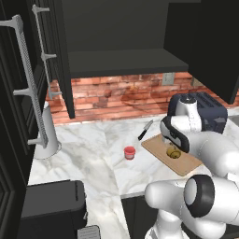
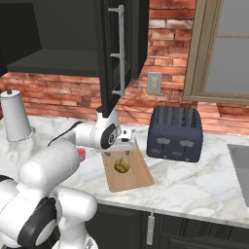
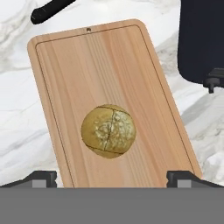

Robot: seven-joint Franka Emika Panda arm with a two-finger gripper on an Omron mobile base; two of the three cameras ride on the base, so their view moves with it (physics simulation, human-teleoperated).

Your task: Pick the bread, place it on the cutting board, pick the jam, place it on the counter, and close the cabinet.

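Bread (image 3: 108, 131) sits on lengthwise-running cutting board (image 3: 87, 65).

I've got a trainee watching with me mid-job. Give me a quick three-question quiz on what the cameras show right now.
1. True or false: the bread lies on the cutting board.
2. Where is the jam? A) inside the cabinet B) on the counter, left of the board in the left base view C) on top of the toaster
3. Fill in: the gripper hangs above the bun with its fingers spread ____ and nothing between them.

Key
1. True; the bun sits on the wood, free of the fingers.
2. B; the red jar stands on the marble counter, apart from the board.
3. open.
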